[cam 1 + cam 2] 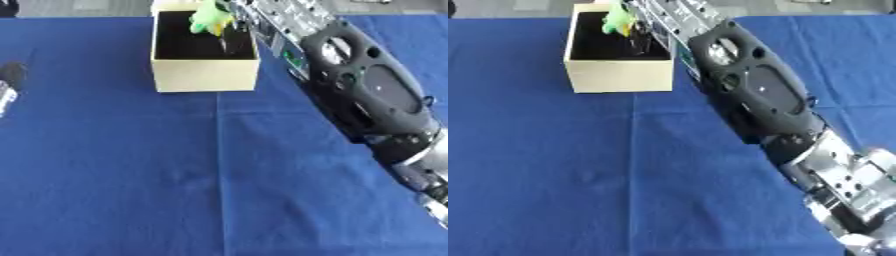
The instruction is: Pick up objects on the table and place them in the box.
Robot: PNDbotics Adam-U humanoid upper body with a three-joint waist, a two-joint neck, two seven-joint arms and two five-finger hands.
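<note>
One green object [210, 19] is hanging over your box [205, 74], your right hand [229, 20] fingers gripping it. Your left hand [9, 85] is idling at the surface [175, 175] edge; its fingers' state is unclear.

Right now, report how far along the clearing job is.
Done: I can't make out anything lying inside the box; its interior looks dark. In hand: the right hand holds a green toy over the box's opening, not yet released. Left: dropping it in. No other objects show on the blue cloth; the left hand shows only at the left edge.
</note>
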